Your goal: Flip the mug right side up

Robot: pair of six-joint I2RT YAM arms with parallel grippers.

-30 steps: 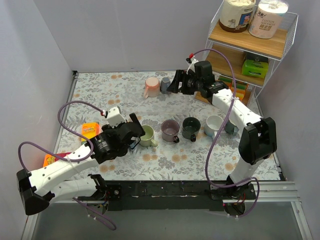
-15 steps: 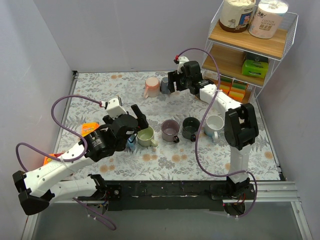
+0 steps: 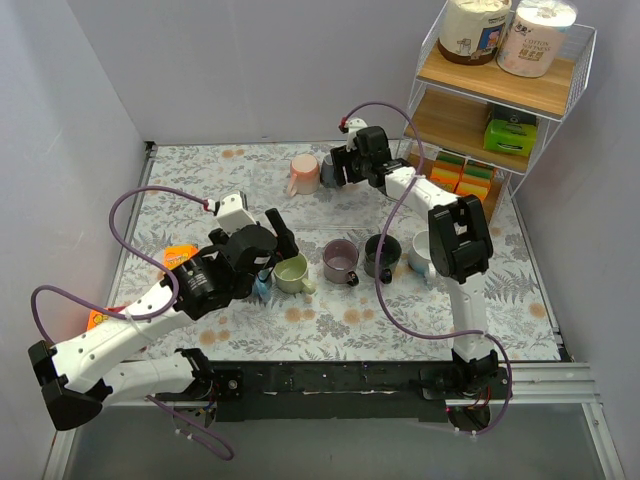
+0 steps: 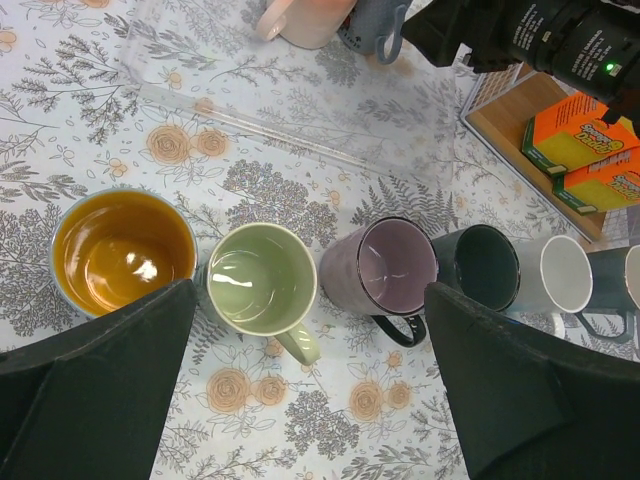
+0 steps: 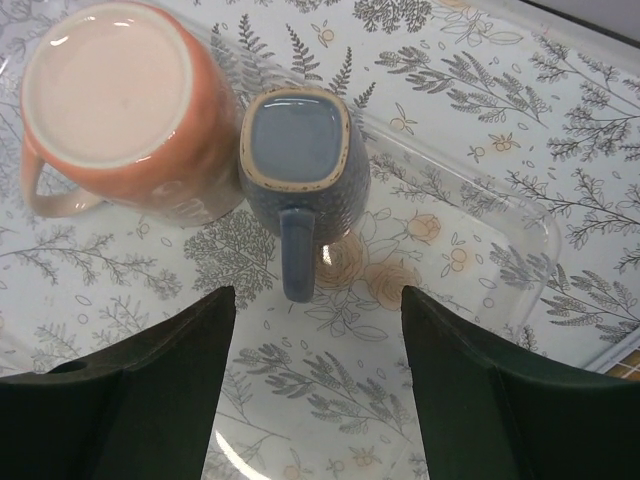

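Plainly, the blue mug (image 5: 293,140) stands base-up, handle toward the right hand (image 5: 315,300).

Shows six upright mugs (image 4: 262,290) in a row from 9 to 3 o'clock, two upside-down mugs (image 5: 295,140) at 12 o'clock, two paper rolls (image 3: 537,38) at 2 o'clock.

My left arm (image 3: 110,342) and right arm (image 3: 468,310) are white shells broken by black motor joints. A purple cable (image 3: 150,190) loops off my left wrist toward nine o'clock; a second purple cable (image 3: 378,104) arcs over my right wrist at twelve. My left pincer (image 4: 310,290) and right pincer (image 5: 315,295) end in broad matte-black wedge fingers (image 5: 150,400). A green light (image 4: 608,68) glows on my right wrist housing.
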